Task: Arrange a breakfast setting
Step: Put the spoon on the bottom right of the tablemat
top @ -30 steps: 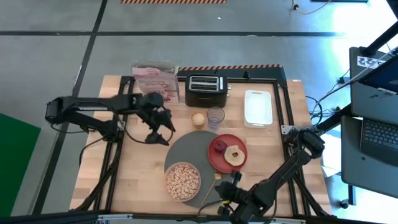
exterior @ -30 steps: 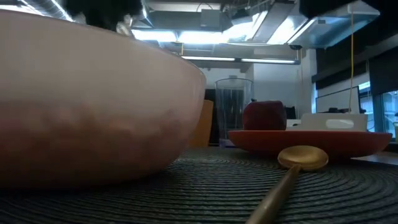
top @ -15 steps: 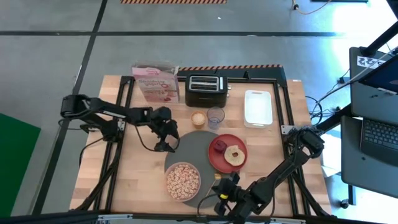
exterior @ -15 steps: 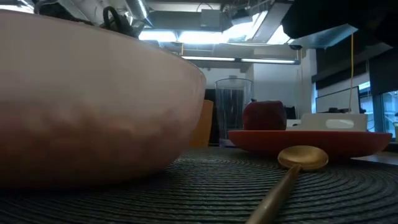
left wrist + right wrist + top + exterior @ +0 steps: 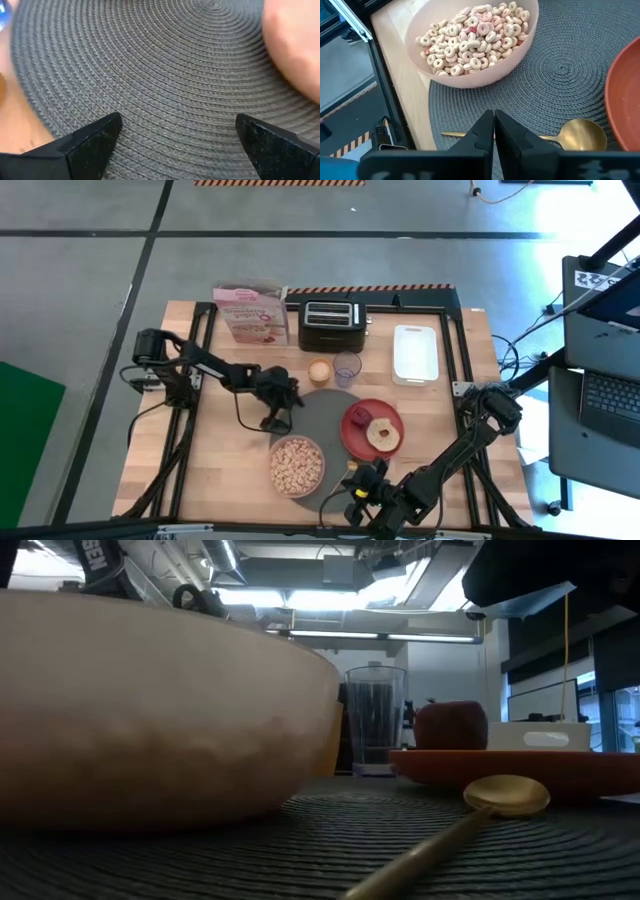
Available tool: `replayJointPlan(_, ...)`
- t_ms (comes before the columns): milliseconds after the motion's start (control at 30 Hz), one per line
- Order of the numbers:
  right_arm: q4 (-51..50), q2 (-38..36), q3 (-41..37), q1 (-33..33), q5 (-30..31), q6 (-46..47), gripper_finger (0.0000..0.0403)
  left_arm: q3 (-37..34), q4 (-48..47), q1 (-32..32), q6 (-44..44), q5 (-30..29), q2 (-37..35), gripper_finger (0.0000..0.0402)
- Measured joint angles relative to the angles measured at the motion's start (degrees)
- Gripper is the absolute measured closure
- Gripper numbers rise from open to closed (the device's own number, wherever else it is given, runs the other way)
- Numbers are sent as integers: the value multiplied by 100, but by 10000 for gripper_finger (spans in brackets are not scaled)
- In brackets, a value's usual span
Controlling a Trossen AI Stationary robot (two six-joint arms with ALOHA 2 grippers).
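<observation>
Just beside left hand [image 5: 277,420]: mat [image 5: 318,408]

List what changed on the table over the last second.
The left end effector swung in from beside the cereal box to the mat's edge, fingers open. The mat with bowl, plate and spoon slid slightly toward the right arm's side. The right end effector stayed shut above the spoon.

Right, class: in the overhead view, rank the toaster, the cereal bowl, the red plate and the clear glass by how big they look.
Largest to smallest:
1. Red plate and toaster, too close to separate.
2. Cereal bowl, slightly smaller than the plate.
3. Clear glass, clearly smallest.
</observation>
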Motion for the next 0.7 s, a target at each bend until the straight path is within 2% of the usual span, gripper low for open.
replayJointPlan(133, 66, 0, 0, -3, -89, 58, 390, -16, 317, -52, 321, -147, 102, 5)
replayJointPlan(367, 273, 0, 0, 98, -421, 196, 397, -43, 436, -72, 139, -277, 102, 5)
replayJointPlan(567, -390, 0, 0, 86, -966, 301, 389, -161, 527, -83, 53, -333, 86, 5)
replayJointPlan(700, -824, 0, 0, -13, -1020, 301, 397, -255, 642, -83, -58, -358, 74, 5)
